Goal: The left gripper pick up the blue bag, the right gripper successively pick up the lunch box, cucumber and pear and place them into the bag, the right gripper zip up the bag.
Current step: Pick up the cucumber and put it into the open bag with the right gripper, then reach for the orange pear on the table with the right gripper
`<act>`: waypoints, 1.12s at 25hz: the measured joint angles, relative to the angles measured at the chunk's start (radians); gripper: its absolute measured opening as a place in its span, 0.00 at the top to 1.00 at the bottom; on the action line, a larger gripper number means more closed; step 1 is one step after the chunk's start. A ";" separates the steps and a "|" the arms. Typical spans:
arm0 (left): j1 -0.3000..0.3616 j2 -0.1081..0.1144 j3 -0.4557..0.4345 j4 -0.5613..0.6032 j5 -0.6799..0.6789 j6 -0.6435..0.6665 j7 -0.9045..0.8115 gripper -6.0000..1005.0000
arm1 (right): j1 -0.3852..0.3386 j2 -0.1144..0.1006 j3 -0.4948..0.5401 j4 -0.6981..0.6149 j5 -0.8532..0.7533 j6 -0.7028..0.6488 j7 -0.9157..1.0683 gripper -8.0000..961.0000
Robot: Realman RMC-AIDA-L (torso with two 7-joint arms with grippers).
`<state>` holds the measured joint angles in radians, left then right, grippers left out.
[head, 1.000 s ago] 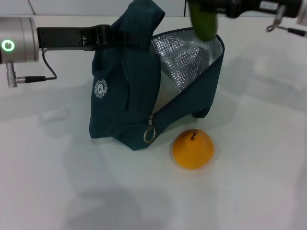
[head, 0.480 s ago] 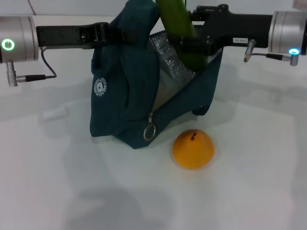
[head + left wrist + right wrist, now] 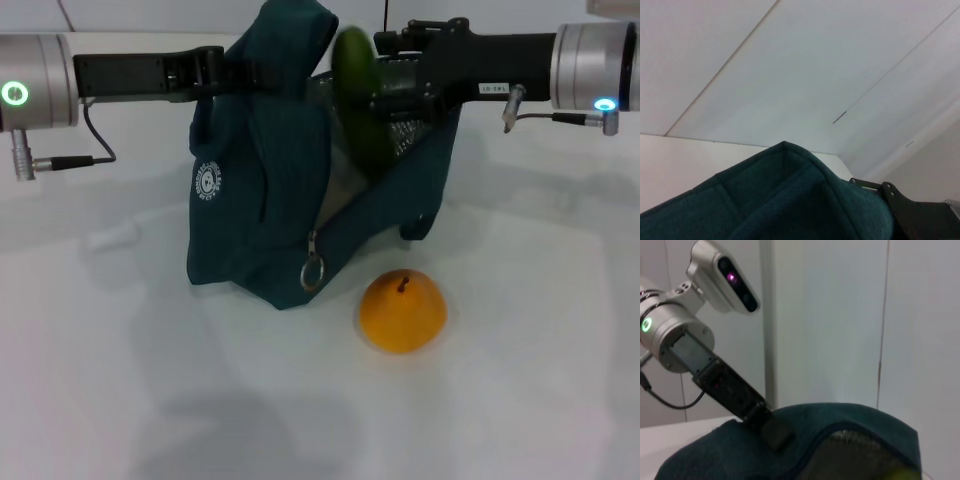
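The cucumber step is in hand. The right pincer (image 3: 385, 85) reaches in from the robot's right at the bag's open mouth, opening to let go of the cucumber (image 3: 360, 110) — the fruit hangs tilted, its lower end already dipping below the rim into the blue bag (image 3: 265, 200). The left pincer (image 3: 235, 75) is clamped on the bag's top fabric at the handles, holding the bag upright on the white counter (image 3: 520, 380); the right wrist view shows the same grip (image 3: 767, 427) from the far side. The lunch box cannot be made out, so it is probably inside already. The pear (image 3: 402, 310) sits on the counter just in front of the bag, near the ring zipper pull (image 3: 313, 270), untouched.

Next, I judge, the cucumber needs to slide the rest of the way in — then the right arm must lift clear of the rim and come down for the pear.
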<state>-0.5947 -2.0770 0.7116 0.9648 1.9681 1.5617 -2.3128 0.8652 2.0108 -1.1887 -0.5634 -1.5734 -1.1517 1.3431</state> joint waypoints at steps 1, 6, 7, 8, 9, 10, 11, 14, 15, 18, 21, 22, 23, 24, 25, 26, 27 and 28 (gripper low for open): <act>0.000 0.000 0.000 0.000 0.000 0.000 0.000 0.90 | 0.001 0.001 -0.001 -0.005 -0.011 0.001 0.003 0.23; 0.001 0.002 -0.001 0.000 0.000 0.000 -0.003 0.90 | -0.006 0.003 0.001 -0.029 -0.027 -0.001 0.010 0.12; 0.001 0.002 -0.001 0.000 0.000 0.000 -0.003 0.90 | -0.010 0.003 0.003 -0.038 -0.026 -0.004 0.010 0.12; 0.002 0.002 -0.001 0.000 0.000 0.000 -0.003 0.90 | -0.024 0.003 0.004 -0.067 -0.023 -0.012 0.014 0.12; 0.004 0.003 -0.002 0.000 0.000 0.000 -0.003 0.90 | -0.038 0.003 0.005 -0.094 -0.021 -0.017 0.022 0.12; 0.006 0.003 -0.001 0.000 0.000 0.000 -0.003 0.90 | -0.059 0.003 0.004 -0.136 -0.021 -0.024 0.042 0.12; 0.006 0.003 -0.002 0.000 0.000 0.000 -0.003 0.90 | -0.075 0.003 0.002 -0.171 -0.023 -0.030 0.059 0.12; 0.012 0.004 -0.001 0.000 -0.001 0.000 -0.003 0.90 | -0.118 -0.002 -0.001 -0.264 -0.030 -0.061 0.101 0.12; 0.013 0.004 -0.001 0.000 -0.002 0.000 -0.003 0.90 | -0.137 -0.008 -0.001 -0.295 -0.032 -0.083 0.113 0.12; 0.018 0.005 -0.001 0.000 -0.009 0.000 -0.002 0.90 | -0.188 -0.029 0.005 -0.377 -0.032 -0.150 0.153 0.12; 0.024 0.006 -0.001 0.000 -0.012 0.000 -0.001 0.90 | -0.248 -0.042 0.006 -0.458 -0.032 -0.251 0.191 0.13; 0.028 0.006 -0.001 0.000 -0.012 0.000 -0.001 0.90 | -0.265 -0.043 0.005 -0.478 -0.032 -0.285 0.194 0.13; 0.031 0.007 -0.001 0.000 -0.013 0.000 -0.001 0.90 | -0.278 -0.042 0.004 -0.489 -0.032 -0.306 0.194 0.13; 0.036 0.007 -0.001 0.000 -0.014 -0.001 0.000 0.90 | -0.294 -0.040 0.002 -0.499 -0.033 -0.329 0.192 0.13; 0.042 0.007 -0.001 0.000 -0.014 -0.007 0.000 0.90 | -0.309 -0.035 0.000 -0.504 -0.036 -0.353 0.188 0.13; 0.045 0.007 -0.001 0.000 -0.014 -0.011 0.000 0.90 | -0.320 -0.031 0.000 -0.504 -0.042 -0.370 0.182 0.13; 0.048 0.006 -0.001 0.000 -0.014 -0.015 0.000 0.90 | -0.330 -0.025 0.001 -0.502 -0.047 -0.384 0.176 0.13; 0.049 0.005 -0.002 0.000 -0.014 -0.017 0.000 0.90 | -0.348 -0.017 0.001 -0.497 -0.054 -0.401 0.161 0.13</act>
<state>-0.5455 -2.0715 0.7101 0.9650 1.9540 1.5445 -2.3126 0.5169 1.9940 -1.1877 -1.0605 -1.6269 -1.5525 1.5042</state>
